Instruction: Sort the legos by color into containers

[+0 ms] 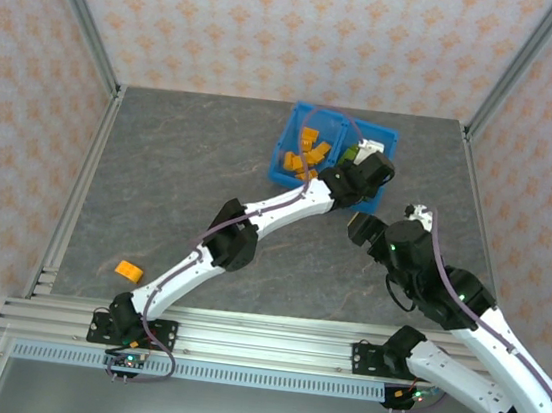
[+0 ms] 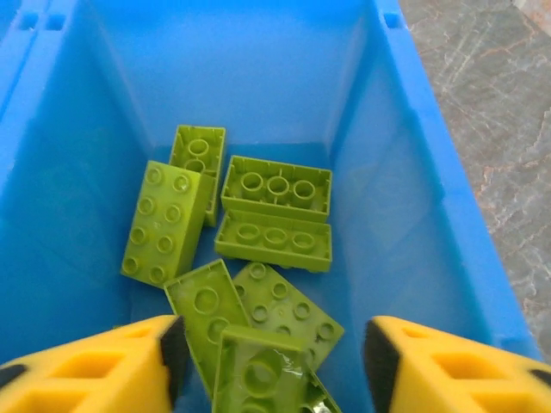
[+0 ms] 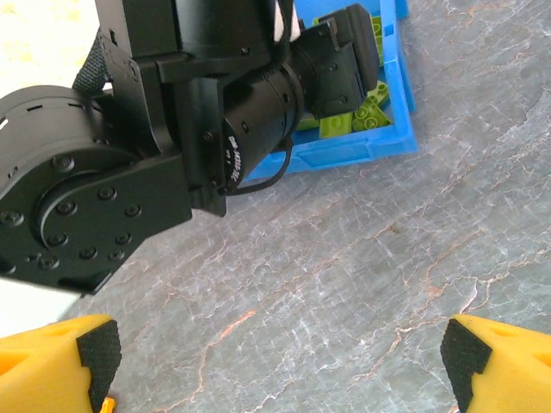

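Hands were found apart: left hand [image 2: 271,357] over a green lego [image 2: 258,383] in the bin [image 2: 413,172], right hand [image 3: 280,354] empty beside the left arm [image 3: 172,129]; a collision was judged possible.

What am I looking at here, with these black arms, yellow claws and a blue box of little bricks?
Two robot arms are bolted at the edge of a table. One picture looks down from above; the other two come from a camera on each wrist, so the yellow claws are the arms' fingers. The left gripper hangs over green bricks in one compartment of the blue bin, jaws apart, gripping nothing. The right gripper is open above bare table. Orange bricks lie in the other compartment; one orange brick lies loose outside.
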Controlling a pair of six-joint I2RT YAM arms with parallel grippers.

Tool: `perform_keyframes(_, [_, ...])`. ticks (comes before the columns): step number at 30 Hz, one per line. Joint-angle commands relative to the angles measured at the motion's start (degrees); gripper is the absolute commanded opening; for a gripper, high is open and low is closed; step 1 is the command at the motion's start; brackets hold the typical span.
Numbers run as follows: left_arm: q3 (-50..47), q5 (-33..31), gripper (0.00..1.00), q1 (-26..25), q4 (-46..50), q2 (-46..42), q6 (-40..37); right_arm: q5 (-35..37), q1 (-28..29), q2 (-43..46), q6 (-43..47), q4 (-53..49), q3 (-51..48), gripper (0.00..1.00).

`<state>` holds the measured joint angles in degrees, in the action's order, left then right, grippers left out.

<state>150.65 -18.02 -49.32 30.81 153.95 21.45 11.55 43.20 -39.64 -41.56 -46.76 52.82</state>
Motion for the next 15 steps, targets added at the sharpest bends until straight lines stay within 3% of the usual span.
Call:
perform_keyframes(1, [4.06,0.03,0.65,0.54,1.82,-4.62,-1.18,-0.32,0.31,0.71,0.21,-1.8,-0.26,0.97])
perform_keyframes(4, [1.78,1.09,0.66,0.5,5.37,-10.72,-0.05,-0.51,0.31,0.71,0.78,-1.68,0.0,0.97])
perform_keyframes(6, [-4.9,0.91,0.66,0.54,6.39,-18.36,0.38,-1.04,0.31,0.53,1.42,-1.39,0.22,0.97])
perform_keyframes(11, [-40.89,0.64,0.68,1.68,-4.32,-48.34,-0.54,-5.23,0.31,-3.63,3.29,1.42,0.35,0.95])
perform_keyframes(15, [-59.38,-3.1,0.75,2.8,4.05,-69.11,-1.71,-11.51,2.71,-13.03,4.21,7.57,1.26,0.93])
